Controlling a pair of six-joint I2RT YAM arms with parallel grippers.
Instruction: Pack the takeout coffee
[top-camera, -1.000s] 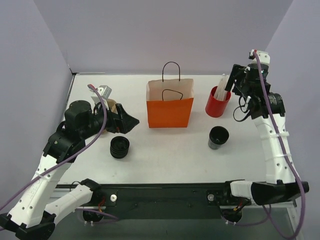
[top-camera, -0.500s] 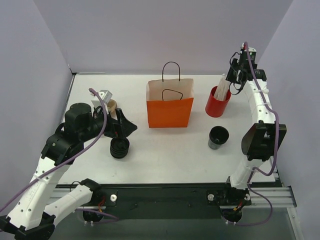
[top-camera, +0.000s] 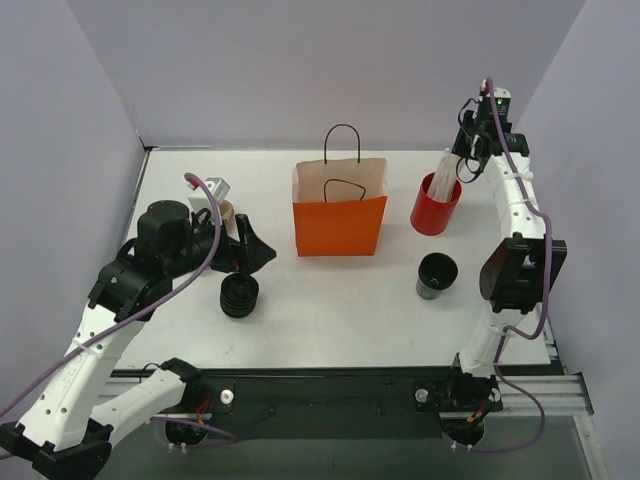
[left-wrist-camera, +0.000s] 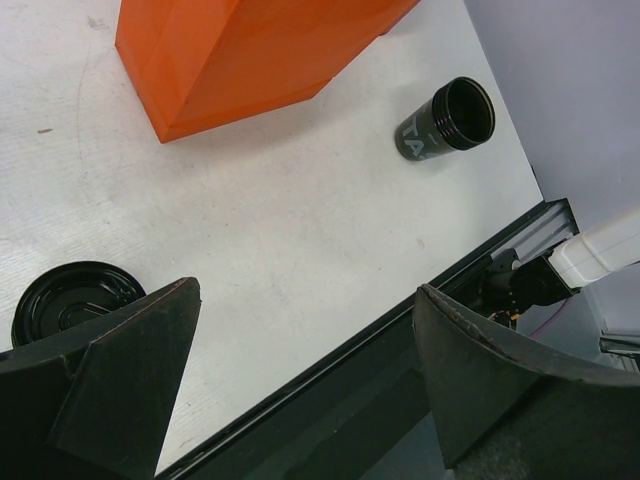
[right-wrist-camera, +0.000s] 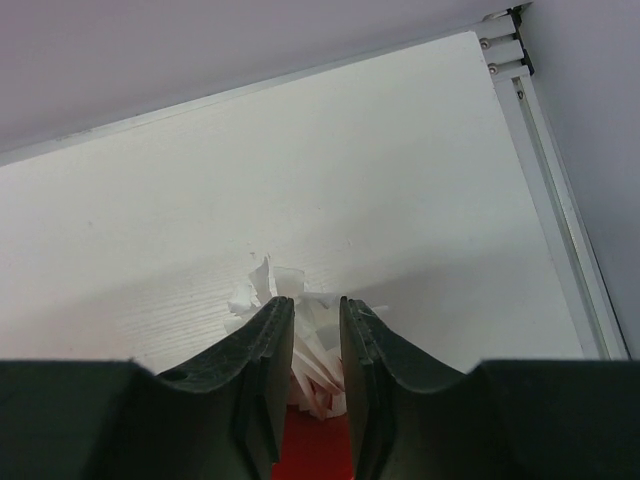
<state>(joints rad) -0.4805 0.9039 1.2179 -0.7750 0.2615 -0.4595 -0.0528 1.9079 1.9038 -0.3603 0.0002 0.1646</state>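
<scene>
The takeout coffee (top-camera: 437, 275) is a short dark cup with an open black rim, standing right of centre; the left wrist view shows it (left-wrist-camera: 447, 120) too. The orange paper bag (top-camera: 340, 215) stands open at the middle back, and its base shows in the left wrist view (left-wrist-camera: 230, 50). My left gripper (top-camera: 262, 250) hangs open and empty well above the black lid stack (top-camera: 240, 295), jaws wide (left-wrist-camera: 305, 290). My right gripper (top-camera: 462, 165) is over the red cup (top-camera: 435, 210), jaws closed narrowly (right-wrist-camera: 315, 300) on the tops of the white straws (right-wrist-camera: 265, 285).
The lid stack shows at the left edge of the left wrist view (left-wrist-camera: 70, 300). A brownish object (top-camera: 226, 212) sits half hidden behind my left arm. The table top lies under my left gripper. Walls close in the left, back and right.
My right arm has swung from elbow-out to a folded, upright pose while its gripper moved down to the straw tops. My left gripper shifted slightly above the lid stack.
</scene>
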